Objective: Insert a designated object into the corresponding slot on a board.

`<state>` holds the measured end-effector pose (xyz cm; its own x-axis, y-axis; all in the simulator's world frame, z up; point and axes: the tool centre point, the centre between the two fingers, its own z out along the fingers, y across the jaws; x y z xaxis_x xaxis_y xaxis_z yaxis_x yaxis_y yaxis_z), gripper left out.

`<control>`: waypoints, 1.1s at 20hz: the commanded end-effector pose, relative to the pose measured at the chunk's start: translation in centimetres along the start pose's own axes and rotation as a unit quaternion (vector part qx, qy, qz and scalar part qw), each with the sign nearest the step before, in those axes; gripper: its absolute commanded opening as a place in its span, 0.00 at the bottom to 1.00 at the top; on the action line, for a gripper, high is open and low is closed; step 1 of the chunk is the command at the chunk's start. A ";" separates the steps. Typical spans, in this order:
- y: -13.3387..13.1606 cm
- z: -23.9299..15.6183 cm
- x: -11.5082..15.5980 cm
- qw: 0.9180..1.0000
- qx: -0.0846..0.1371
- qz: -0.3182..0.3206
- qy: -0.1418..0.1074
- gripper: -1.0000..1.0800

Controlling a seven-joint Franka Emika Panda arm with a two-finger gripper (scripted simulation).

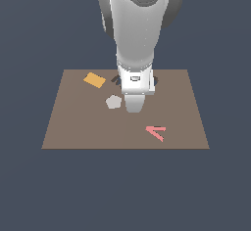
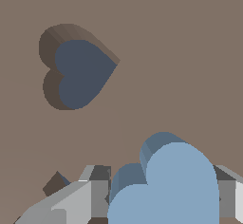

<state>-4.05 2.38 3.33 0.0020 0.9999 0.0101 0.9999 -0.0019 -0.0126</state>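
Spanning the scene, item one: the board [image 1: 73, 127], large, flat, brown, square. Item two: my gripper [image 2: 161, 199], fingers [image 2: 76, 201] closed on either side of the heart, held above the board's middle. Item three: the heart [image 2: 175, 185], flat, light blue, thick-edged, two rounded lobes, clamped between my fingers. Item four: the slot [image 2: 80, 73], dark heart-shaped recess with shaded walls, well apart from the heart in the wrist view.
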 end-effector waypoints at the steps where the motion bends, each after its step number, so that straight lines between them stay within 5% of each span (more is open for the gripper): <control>1: -0.8 -0.1 1.1 0.998 -0.001 -0.066 -0.001 0.00; 11: -3.5 -0.4 4.6 0.961 -0.003 -0.277 -0.005 0.00; 22: -5.3 -0.5 6.7 0.917 -0.004 -0.399 -0.007 0.00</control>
<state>-9.14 8.86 3.97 -0.7118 0.7024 0.0008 0.7024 0.7118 -0.0008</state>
